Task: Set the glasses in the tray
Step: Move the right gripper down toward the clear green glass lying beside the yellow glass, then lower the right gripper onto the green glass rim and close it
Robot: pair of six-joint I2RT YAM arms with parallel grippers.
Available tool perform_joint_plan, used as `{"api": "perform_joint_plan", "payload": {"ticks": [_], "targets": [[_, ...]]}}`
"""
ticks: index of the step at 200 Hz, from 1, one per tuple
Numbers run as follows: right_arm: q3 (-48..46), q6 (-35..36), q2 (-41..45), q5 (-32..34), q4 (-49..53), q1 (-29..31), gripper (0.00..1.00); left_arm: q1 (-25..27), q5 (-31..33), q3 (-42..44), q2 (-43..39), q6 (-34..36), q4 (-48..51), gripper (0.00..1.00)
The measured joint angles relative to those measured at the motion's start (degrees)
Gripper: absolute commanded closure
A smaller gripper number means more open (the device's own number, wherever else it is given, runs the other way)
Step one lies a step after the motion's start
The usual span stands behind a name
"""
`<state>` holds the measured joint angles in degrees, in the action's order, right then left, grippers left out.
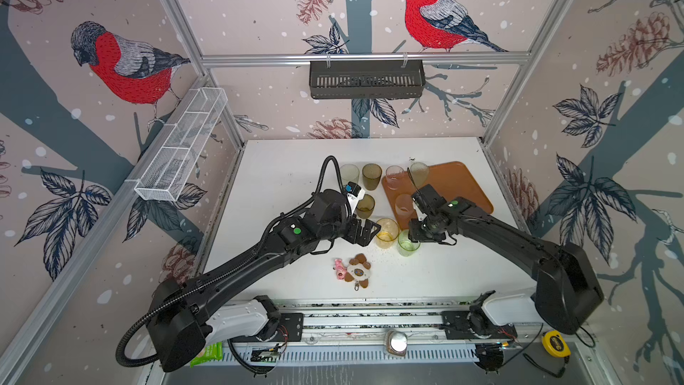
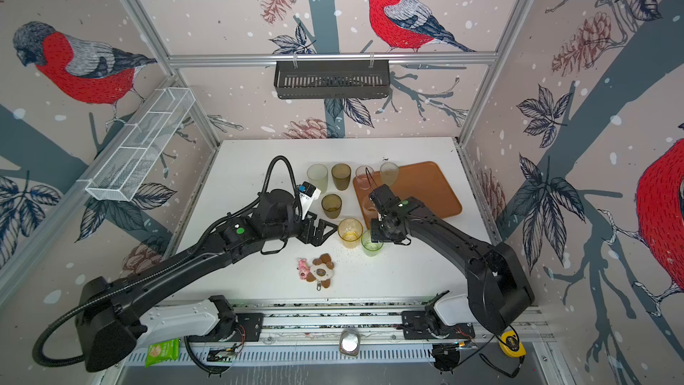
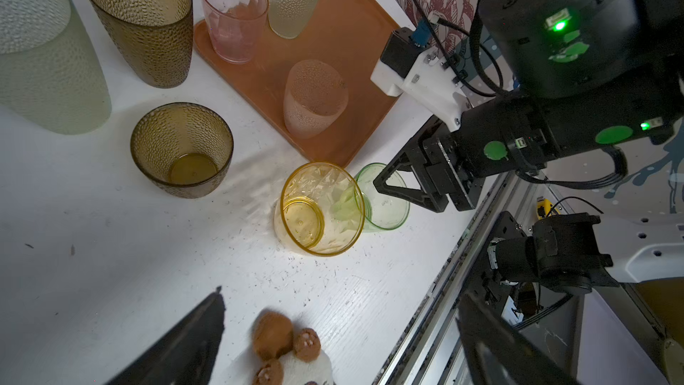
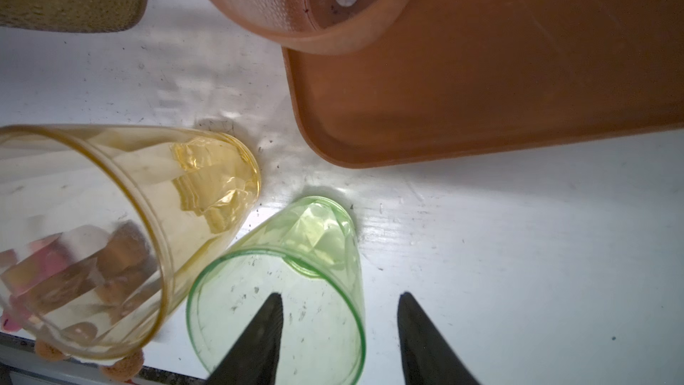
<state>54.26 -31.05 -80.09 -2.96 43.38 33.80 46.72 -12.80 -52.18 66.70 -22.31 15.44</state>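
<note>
The orange-brown tray point(image 1: 459, 187) lies at the back right and holds a clear pink glass point(image 1: 395, 176), a frosted pale glass point(image 1: 419, 172) and a frosted pink glass point(image 1: 403, 206). On the table to its left stand a pale green glass point(image 1: 349, 174), a tall brown glass point(image 1: 372, 175) and a short brown glass point(image 1: 365, 206). A yellow glass point(image 4: 111, 238) and a green glass point(image 4: 281, 290) stand before the tray. My right gripper point(image 4: 338, 296) is open astride the green glass's rim, one finger inside, one outside. My left gripper point(image 3: 338, 290) hangs wide open left of the yellow glass, holding nothing.
A plush keychain toy point(image 1: 355, 272) lies near the table's front. A black slotted basket point(image 1: 366, 79) hangs on the back wall and a white mesh basket point(image 1: 181, 146) on the left wall. A yellow tape measure point(image 1: 555, 344) sits beyond the front rail.
</note>
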Motion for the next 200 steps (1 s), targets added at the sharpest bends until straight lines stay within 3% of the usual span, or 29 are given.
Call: {"api": "perform_joint_plan", "payload": {"ticks": [200], "targets": [[-0.57, 0.07, -0.59, 1.90, -0.15, 0.00, 0.74, 0.00, 0.81, -0.04, 0.17, 0.15, -0.22, 0.02]]}}
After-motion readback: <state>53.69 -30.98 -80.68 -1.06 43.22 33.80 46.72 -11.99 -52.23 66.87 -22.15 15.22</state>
